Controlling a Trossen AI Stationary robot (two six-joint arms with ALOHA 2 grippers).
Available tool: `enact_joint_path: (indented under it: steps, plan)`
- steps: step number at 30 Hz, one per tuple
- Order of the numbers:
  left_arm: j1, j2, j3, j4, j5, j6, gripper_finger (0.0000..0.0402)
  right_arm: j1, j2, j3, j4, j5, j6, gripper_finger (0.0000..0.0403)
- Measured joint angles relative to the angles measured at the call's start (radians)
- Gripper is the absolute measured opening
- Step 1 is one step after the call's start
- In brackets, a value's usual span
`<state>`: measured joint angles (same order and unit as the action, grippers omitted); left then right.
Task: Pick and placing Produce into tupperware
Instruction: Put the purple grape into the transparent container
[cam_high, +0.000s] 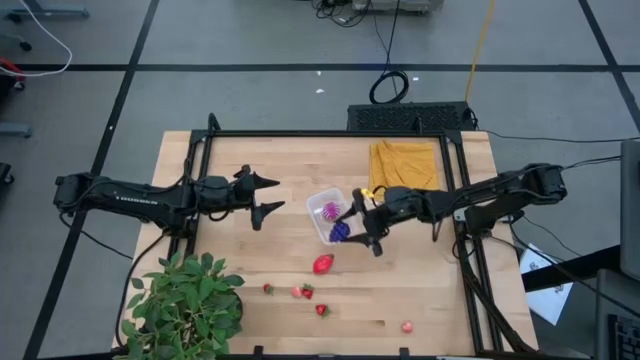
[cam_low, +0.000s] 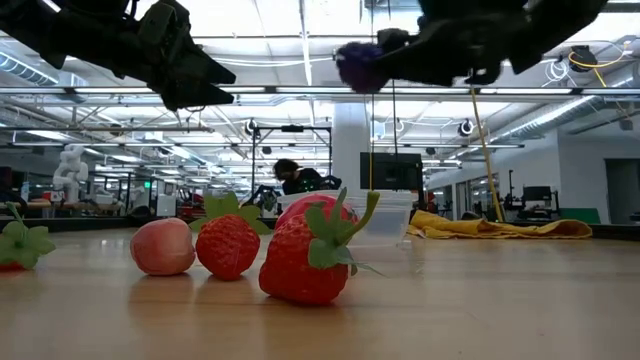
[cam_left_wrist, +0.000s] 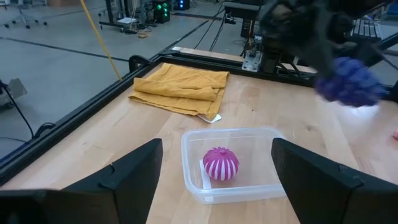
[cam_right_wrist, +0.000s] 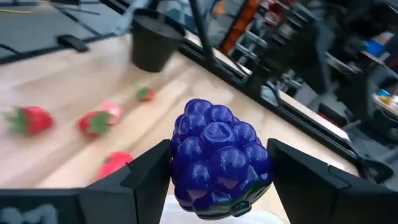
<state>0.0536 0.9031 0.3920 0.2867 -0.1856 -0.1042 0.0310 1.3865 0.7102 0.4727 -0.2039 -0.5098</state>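
Purple is what your right gripper (cam_high: 352, 222) has hold of: the grape bunch (cam_right_wrist: 219, 158) sits clamped between its two fingers, lifted clear of the table and hanging over the clear tupperware (cam_high: 322, 203). In the left wrist view you can see the bunch up in the air to the right of the container. From the low view the bunch shows high under the right arm, well above the wood.

Taking the overhead picture as your clock with the tupperware at the centre, the striped magenta fruit (cam_high: 331, 211) lies inside the container, alone on its floor. The folded mustard cloth (cam_high: 404, 164) lies at about 2 o'clock, near the container but apart from it. Your left gripper (cam_high: 268, 195) is at 9 o'clock, jaws spread wide and holding nothing, its fingers pointing toward the container from a short way off.

The rest of the produce lies loose on the table. A large red strawberry (cam_high: 323, 264) lies at 6 o'clock, near the container. Beyond it, a pale pink piece (cam_high: 297, 292) and a small strawberry (cam_high: 307, 291) lie just beside each other, with a tiny red piece (cam_high: 268, 288) off toward 7 o'clock and another strawberry (cam_high: 322, 310) farther out at 6. A lone pink piece (cam_high: 408, 326) rests at about 5 o'clock, close to the table's near edge. The potted plant (cam_high: 184, 304) stands at 8 o'clock, on the table's corner.
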Motion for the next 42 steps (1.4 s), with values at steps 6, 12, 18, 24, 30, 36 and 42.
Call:
enact_joint_path:
  steps: [6, 12, 18, 24, 30, 36, 42]
  plan:
    - [0.0, 0.0, 0.0, 0.001, 0.0, 0.004, 0.0308, -0.069, 0.076, 0.076, 0.025, -0.005, 0.03, 0.0242]
    - [0.0, 0.0, 0.0, 0.001, 0.0, 0.004, 0.0308, -0.098, 0.184, 0.154, 0.002, -0.008, 0.075, 0.0242]
    - [0.0, 0.0, 0.0, -0.011, 0.0, 0.004, 0.0308, -0.106, 0.232, 0.154, -0.057, -0.007, 0.078, 0.0242]
    - [0.0, 0.0, 0.0, -0.024, 0.0, 0.004, 0.0308, -0.113, 0.232, 0.154, -0.155, -0.006, 0.079, 0.0242]
    - [0.0, 0.0, 0.0, -0.024, 0.0, 0.014, 0.0308, -0.126, 0.232, 0.154, -0.228, -0.006, 0.079, 0.0242]
    - [0.0, 0.0, 0.0, -0.024, 0.0, 0.016, 0.0308, -0.15, 0.232, 0.154, -0.31, -0.006, 0.079, 0.0242]
    - [0.0, 0.0, 0.0, -0.024, 0.0, 0.017, 0.0308, -0.156, 0.232, 0.154, -0.358, -0.006, 0.107, 0.0242]
